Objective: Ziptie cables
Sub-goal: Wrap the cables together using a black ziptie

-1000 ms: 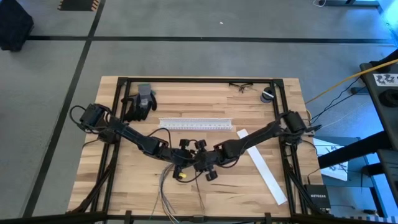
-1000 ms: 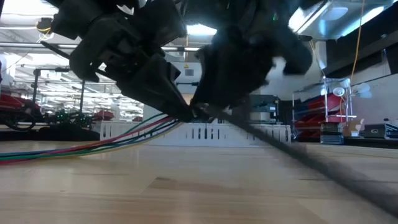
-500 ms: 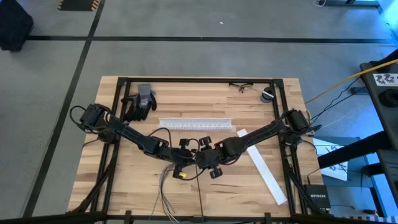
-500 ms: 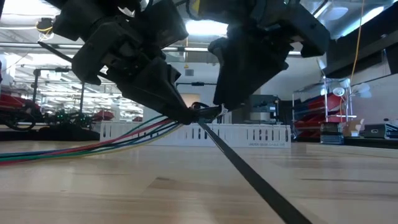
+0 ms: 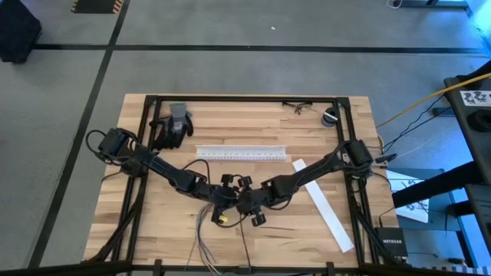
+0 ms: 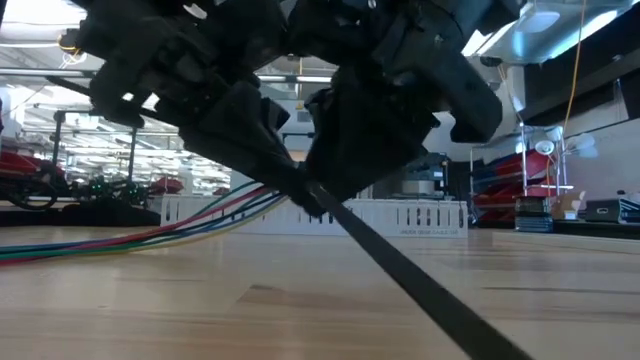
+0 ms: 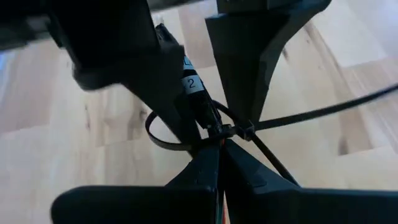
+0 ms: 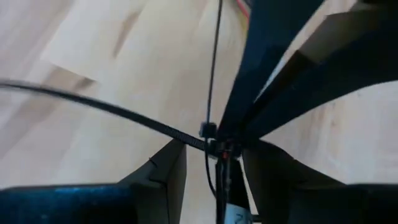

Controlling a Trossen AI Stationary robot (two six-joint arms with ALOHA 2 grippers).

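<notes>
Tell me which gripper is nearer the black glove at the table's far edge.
Left. The left gripper sits mid-table, on the glove's side; the right gripper meets it just beyond, slightly farther.

- Two robot arms, left gripper (image 5: pixel 228 201) and right gripper (image 5: pixel 244 202), at the centre of the high view.
- One bundle of cables (image 5: pixel 205 232), lower centre.
- Two zipties (image 6: pixel 400 268) in view.
- One white slotted channel (image 5: pixel 242 152), centre.
- One white strip (image 5: pixel 324 205), lower right.
- One glove (image 5: pixel 179 121), upper left.
- One pair of glasses (image 5: pixel 297 106), upper right.
</notes>
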